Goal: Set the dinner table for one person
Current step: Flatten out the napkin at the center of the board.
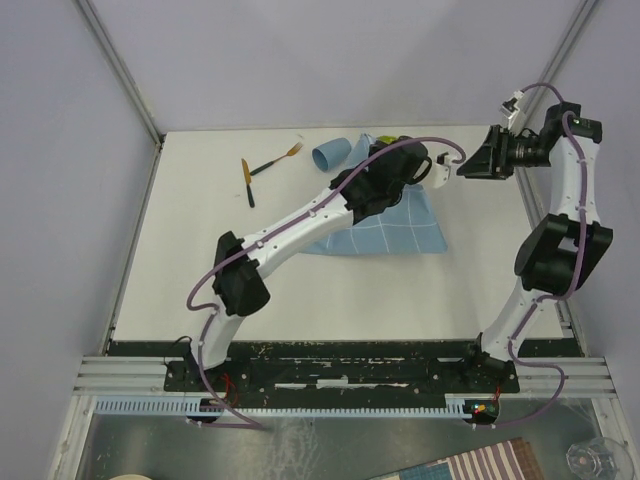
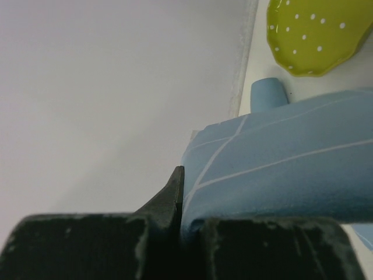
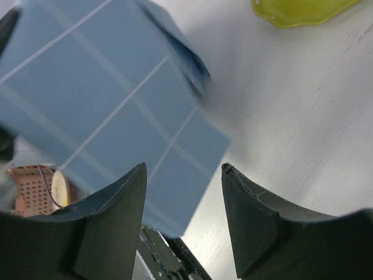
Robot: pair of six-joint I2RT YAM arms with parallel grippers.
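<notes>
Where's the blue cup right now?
In the top view, the blue cup sits near the dinner table's far edge, between the fork on its left and the green dotted plate on its right.

The left tool (image 2: pixel 183 195) clamps tight, the right tool (image 3: pixel 183 168) gapes.

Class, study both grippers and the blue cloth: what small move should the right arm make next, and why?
Probably ease the right gripper forward and shut on the near edge of the cloth: its jaws stand open facing it, while the left gripper pinches another part.
</notes>
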